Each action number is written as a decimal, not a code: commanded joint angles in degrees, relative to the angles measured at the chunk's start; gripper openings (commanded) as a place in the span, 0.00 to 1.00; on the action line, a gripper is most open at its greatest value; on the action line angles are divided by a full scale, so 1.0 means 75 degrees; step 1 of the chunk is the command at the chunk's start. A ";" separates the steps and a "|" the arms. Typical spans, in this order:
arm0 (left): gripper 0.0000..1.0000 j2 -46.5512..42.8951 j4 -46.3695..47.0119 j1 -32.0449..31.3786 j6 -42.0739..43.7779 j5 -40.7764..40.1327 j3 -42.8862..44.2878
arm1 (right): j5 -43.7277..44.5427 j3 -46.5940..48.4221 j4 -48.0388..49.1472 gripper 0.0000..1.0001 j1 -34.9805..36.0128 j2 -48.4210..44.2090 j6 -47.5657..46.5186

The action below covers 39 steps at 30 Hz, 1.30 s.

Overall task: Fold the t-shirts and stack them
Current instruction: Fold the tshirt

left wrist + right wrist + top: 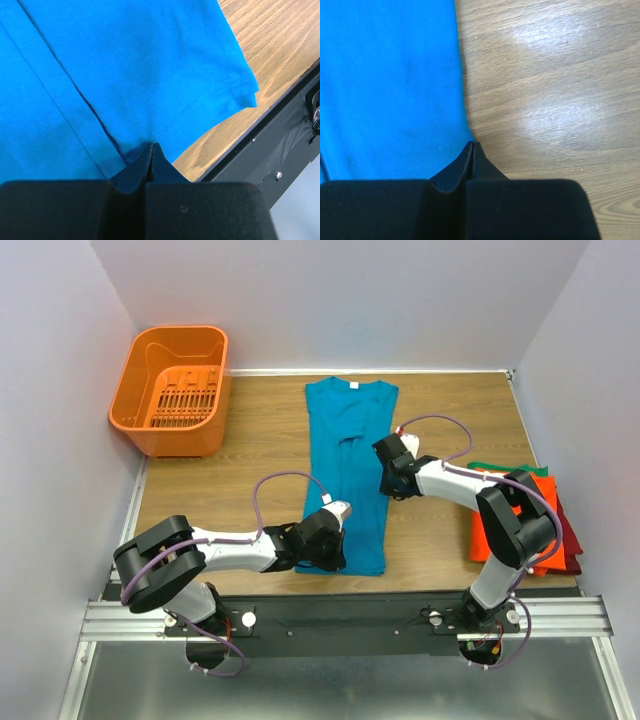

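Note:
A teal-blue t-shirt [348, 470] lies folded lengthwise down the middle of the table, with its white neck tag at the far end. My left gripper [328, 545] is at its near hem. In the left wrist view the jaws [152, 145] are shut, with the hem and a crease [100, 120] drawn into the tips. My right gripper [388, 475] is at the shirt's right edge, halfway along. In the right wrist view its jaws [473, 144] are shut where the cloth edge [395, 90] curves into the tips. Folded orange [505, 530], green [500, 468] and dark red [572, 545] t-shirts are stacked at the right.
An orange slotted basket [170, 390] stands at the far left corner. The wooden table [250, 450] is walled on three sides. A black rail [260, 165] runs along the near edge, just past the hem.

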 commanded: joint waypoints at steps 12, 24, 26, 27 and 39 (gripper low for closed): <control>0.00 -0.0247 -0.0083 -0.0244 0.0050 0.0089 -0.0125 | -0.0227 -0.0037 -0.0082 0.07 -0.0456 -0.0010 -0.0362; 0.00 -0.1252 -0.0421 -0.0291 -0.0031 -0.0203 0.0319 | -0.2089 -0.1044 -0.0117 0.52 -0.0527 -0.1755 0.0058; 0.06 -0.1778 -0.0947 -0.0279 -0.0289 -0.0751 0.0402 | -0.2836 -0.1523 -0.0117 0.52 -0.0527 -0.2235 0.0177; 0.13 -0.1968 -0.1147 -0.0268 -0.0394 -0.0940 0.0425 | -0.3038 -0.1734 -0.0117 0.52 -0.0527 -0.2399 0.0235; 0.40 -0.4207 -0.3142 0.1032 -0.1637 -0.1190 -0.0709 | -0.5208 -0.4278 -0.0176 0.52 -0.0527 -0.5013 0.2098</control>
